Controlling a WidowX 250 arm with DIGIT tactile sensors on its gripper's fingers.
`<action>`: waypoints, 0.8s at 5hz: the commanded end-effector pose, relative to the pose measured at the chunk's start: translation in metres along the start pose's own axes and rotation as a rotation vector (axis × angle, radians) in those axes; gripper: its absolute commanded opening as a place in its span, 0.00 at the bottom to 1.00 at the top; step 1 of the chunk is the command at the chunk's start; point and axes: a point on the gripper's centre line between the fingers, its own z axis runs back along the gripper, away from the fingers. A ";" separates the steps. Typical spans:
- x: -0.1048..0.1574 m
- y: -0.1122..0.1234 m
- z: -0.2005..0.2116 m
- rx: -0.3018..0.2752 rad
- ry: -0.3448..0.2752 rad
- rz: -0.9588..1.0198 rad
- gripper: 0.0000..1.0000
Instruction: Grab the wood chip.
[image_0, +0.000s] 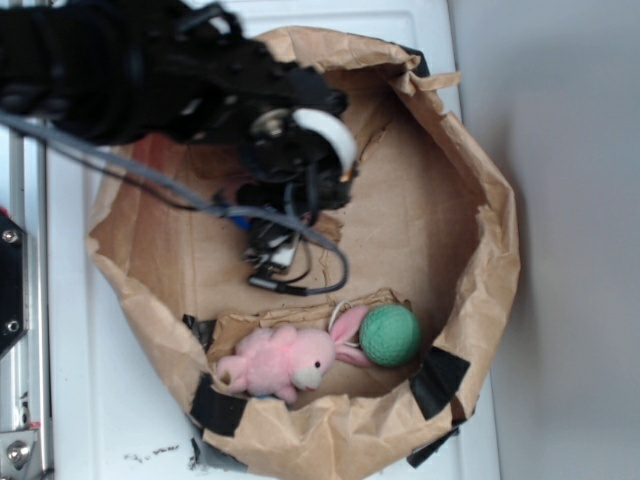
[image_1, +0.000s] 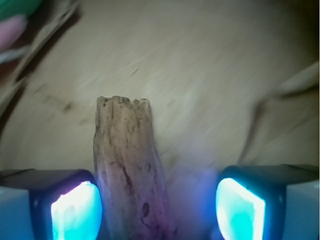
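In the wrist view, the hand (image_1: 157, 210) hung wide open and gripping nothing, one lit finger (image_1: 75, 210) close to the wood chip (image_1: 127, 170), which lay lengthwise at lower centre on the paper bag (image_1: 200, 65), apparently straddled for a grab.

The wood chip (image_1: 129, 175), rough, brown and elongated with a jagged end, lies on brown paper.

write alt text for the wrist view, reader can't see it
A rough, elongated brown wood chip with a jagged far end lies on brown paper, between the robot gripper's two glowing blue-lit fingers, which stand apart; the chip sits nearer the one on the image's left. A sliver of green and pink shows in the top left corner.
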 end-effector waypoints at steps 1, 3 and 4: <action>0.002 0.000 0.016 0.016 -0.037 -0.006 0.00; 0.003 -0.002 0.029 0.012 -0.083 -0.009 0.00; 0.006 -0.001 0.070 0.032 -0.173 0.035 0.00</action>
